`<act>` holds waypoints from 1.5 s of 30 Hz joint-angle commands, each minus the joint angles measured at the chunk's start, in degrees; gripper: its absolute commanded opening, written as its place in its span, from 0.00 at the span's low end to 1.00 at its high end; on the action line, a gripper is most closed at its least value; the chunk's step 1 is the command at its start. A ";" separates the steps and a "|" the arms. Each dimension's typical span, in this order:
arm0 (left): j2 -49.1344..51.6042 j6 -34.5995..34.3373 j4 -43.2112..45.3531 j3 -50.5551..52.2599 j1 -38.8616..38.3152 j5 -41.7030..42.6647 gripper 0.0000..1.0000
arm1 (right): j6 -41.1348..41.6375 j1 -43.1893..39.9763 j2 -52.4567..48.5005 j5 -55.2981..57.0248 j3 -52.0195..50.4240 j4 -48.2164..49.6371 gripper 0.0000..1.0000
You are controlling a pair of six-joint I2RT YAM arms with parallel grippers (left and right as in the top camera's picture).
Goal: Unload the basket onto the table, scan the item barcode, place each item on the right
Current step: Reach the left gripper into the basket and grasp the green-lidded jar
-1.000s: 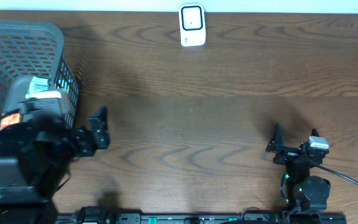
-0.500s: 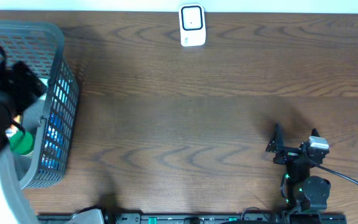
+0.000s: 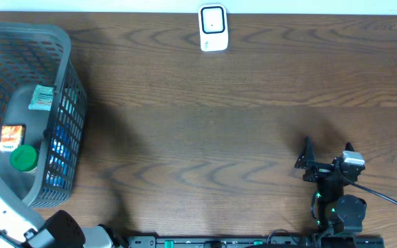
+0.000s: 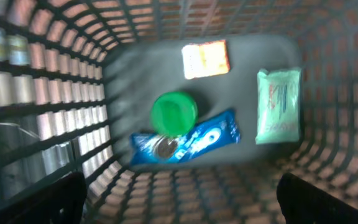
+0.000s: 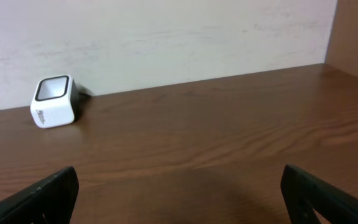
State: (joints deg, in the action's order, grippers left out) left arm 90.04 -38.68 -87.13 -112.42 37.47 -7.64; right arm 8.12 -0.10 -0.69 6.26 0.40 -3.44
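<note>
**Items in basket, both arms empty**

Left fingers [image 4: 48, 199] spread wide, empty, over basket [image 4: 42, 93]. Right fingers [image 5: 42, 193] wide, empty, facing scanner [image 5: 53, 101]. Blue packet [image 4: 204, 140] on basket floor, touching green lid [image 4: 174, 112]: probably light, crinkly, slippery; pinch its narrow middle.

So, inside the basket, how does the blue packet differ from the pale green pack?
The blue packet is long and narrow; the pale green pack is shorter and wider. The blue packet lies slanted, with the green lid at its edge; the pale green pack lies apart from the other items, beside a basket wall. Both are wrapped items on the basket floor.
</note>
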 commanded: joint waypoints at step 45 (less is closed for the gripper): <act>-11.34 -2.03 37.16 44.15 1.73 -0.96 0.98 | 0.63 0.35 0.28 0.50 -0.09 -0.20 0.99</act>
State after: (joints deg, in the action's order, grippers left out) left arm 79.53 -42.72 -50.61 -68.14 38.92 -8.91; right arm 8.12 -0.10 -0.69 6.26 0.40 -3.44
